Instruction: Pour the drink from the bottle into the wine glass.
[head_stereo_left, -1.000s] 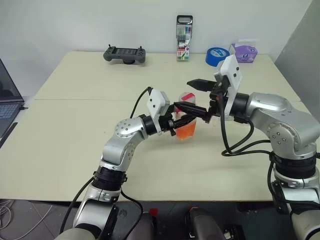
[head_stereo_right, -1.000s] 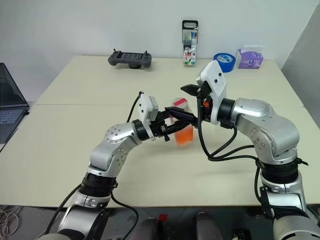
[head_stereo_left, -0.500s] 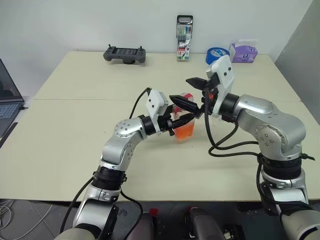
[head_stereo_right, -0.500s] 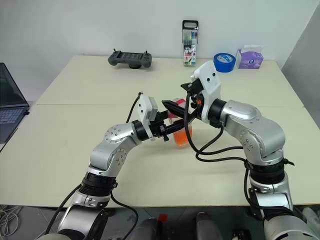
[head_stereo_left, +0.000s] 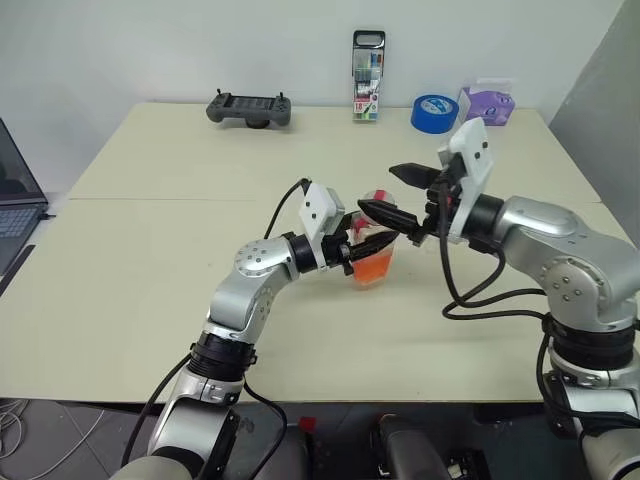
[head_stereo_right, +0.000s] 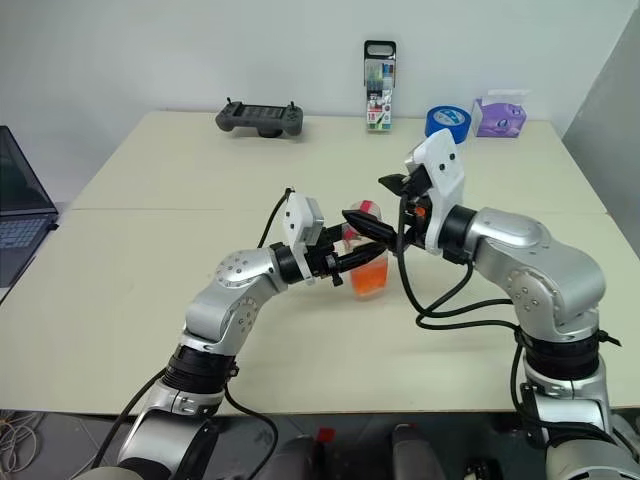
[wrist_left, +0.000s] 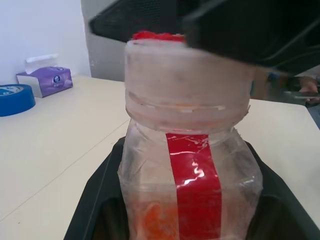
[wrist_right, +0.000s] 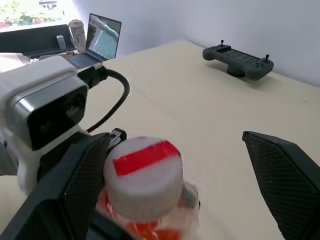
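Observation:
My left gripper (head_stereo_left: 374, 246) is shut on the bottle (head_stereo_left: 372, 255) and holds it upright just above the table (head_stereo_left: 150, 260). The bottle is clear plastic with a red stripe (wrist_left: 195, 170) and a red-and-white cap (wrist_right: 145, 175). The drink (head_stereo_left: 372, 267), orange, fills its lower part. My right gripper (head_stereo_left: 378, 190) is open at cap height, coming in from the right. The cap stands between its black fingers (wrist_right: 80, 185), close to one of them; I cannot tell whether they touch. The wine glass is out of view.
Along the table's far edge stand a grey controller (head_stereo_left: 249, 108), a marker pack (head_stereo_left: 368, 76), a blue tape roll (head_stereo_left: 434, 112) and a purple tissue box (head_stereo_left: 486, 104). A laptop (head_stereo_left: 15, 200) sits past the table's left edge.
My right gripper swung left over the cap, then drew back to the right, staying open. The left gripper kept its hold on the bottle.

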